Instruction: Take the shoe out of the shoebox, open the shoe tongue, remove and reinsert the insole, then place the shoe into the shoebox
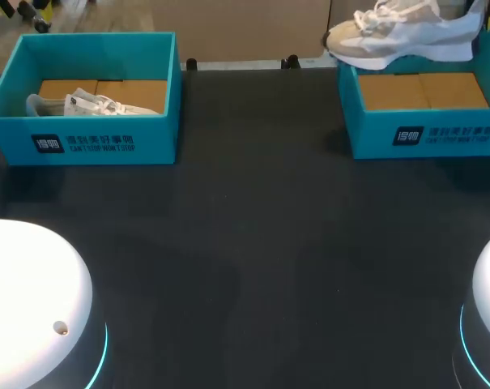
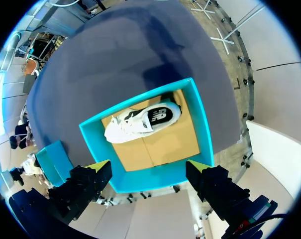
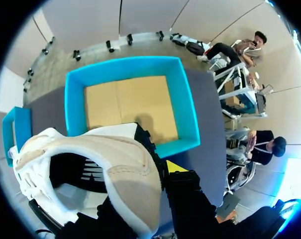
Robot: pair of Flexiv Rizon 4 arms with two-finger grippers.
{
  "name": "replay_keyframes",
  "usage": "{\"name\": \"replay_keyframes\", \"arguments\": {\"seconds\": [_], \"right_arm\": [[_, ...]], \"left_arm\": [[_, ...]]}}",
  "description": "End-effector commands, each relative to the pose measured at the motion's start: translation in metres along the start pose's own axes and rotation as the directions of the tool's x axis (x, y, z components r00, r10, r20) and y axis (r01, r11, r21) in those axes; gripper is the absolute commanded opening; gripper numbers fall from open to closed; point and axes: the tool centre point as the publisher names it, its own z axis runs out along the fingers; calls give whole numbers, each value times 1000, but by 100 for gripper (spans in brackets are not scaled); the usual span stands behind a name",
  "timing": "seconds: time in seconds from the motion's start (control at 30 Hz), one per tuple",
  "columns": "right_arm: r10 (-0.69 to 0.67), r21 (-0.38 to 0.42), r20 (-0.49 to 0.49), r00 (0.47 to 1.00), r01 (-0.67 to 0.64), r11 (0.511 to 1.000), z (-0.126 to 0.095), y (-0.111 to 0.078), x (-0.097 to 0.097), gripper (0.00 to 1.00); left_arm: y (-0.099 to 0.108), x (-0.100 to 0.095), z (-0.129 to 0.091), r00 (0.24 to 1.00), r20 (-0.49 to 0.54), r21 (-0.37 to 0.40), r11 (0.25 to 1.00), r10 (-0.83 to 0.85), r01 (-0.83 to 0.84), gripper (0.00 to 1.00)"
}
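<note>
While the shoe (image 1: 398, 36) hangs in the air over the right shoebox (image 1: 423, 134), which stands at the worktop's (image 1: 245, 243) far right corner, the task looks only partly done. The right gripper (image 3: 162, 167) holds the shoe by the edge of its opening. One yellow tip shows on the outside and the other finger is hidden by the upper, so the grip is judged from the shoe being carried clear of the box. In the right wrist view the shoe (image 3: 90, 169) fills the space just ahead of the gripper, and the right shoebox (image 3: 190, 114) beneath it shows only its bare cardboard floor.

The shoe is therefore out of its box. The pictures do not show whether this is the first lift or the return. The laces look loose, but the inside of the shoe is dark, and I cannot tell whether the tongue has been opened or the insole handled. If this is the first lift, nearly everything is left to do: tongue, insole out and in, then back into the box.

At the far left corner the left shoebox (image 1: 83, 142) holds the other shoe (image 1: 87, 104), lying on its side on the cardboard. The left gripper (image 2: 148, 169) hovers above that box with its fingers spread wide and nothing between them. The other shoe (image 2: 140, 119) lies well below it, untouched, inside the left shoebox (image 2: 204, 129).
</note>
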Motion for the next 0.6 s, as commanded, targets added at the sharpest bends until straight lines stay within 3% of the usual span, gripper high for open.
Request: {"name": "replay_keyframes", "arguments": {"seconds": [0.03,0.6], "right_arm": [[25,-67,-9,1000,-26,997,-4,-40,4,0],[20,-65,-8,1000,-21,998,-24,-116,50,0]], "left_arm": [[-1,0,0,1000,-3,-1,1000,1,-1,100],[-1,0,0,1000,-3,-1,1000,1,-1,100]]}}
